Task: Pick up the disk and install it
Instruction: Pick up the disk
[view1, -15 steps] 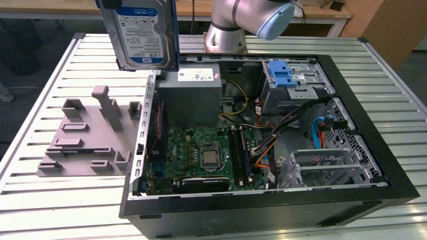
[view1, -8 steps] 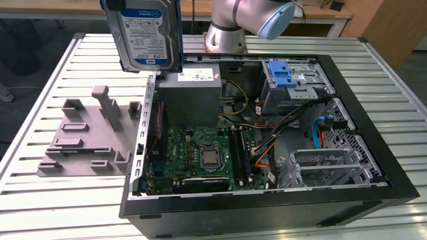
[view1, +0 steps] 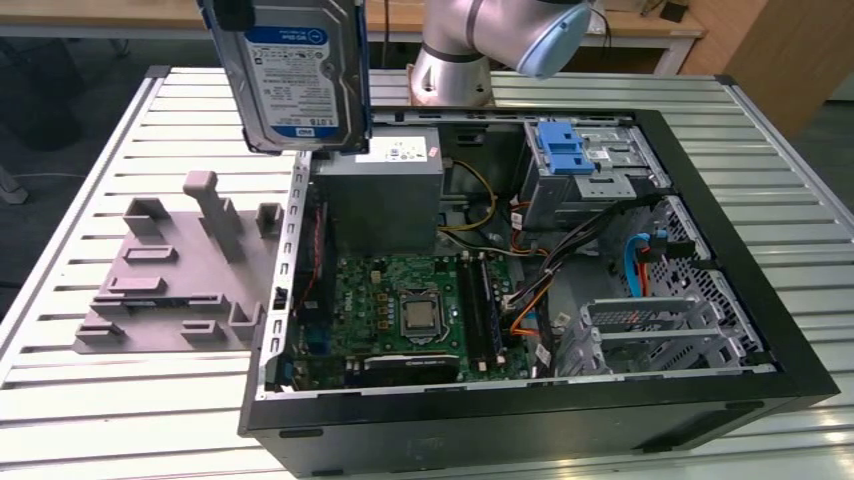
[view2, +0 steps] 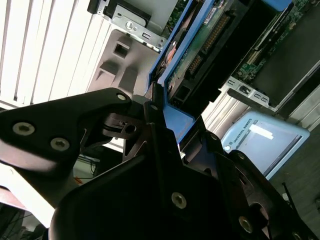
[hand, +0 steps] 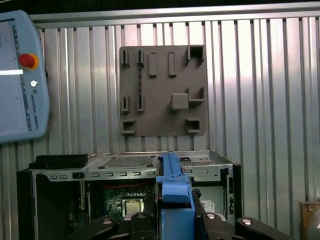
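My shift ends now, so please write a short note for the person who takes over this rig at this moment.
Gripper: shut on the disk, clamped on its blue frame.
Disk: in the air, upright, label facing the exterior camera, above the edge of the open computer case on the exterior view's left.
Gray plate: on the table beside the case, a memory stick standing in its slots.
Done: the disk is picked up.
Left: installing it; the disk is not yet inside the case, and the drive cage with the blue latch is untouched.

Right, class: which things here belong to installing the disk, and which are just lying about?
Job: the disk, held by the gripper; open computer case.
Lying about: gray holder plate on the table; teach pendant.
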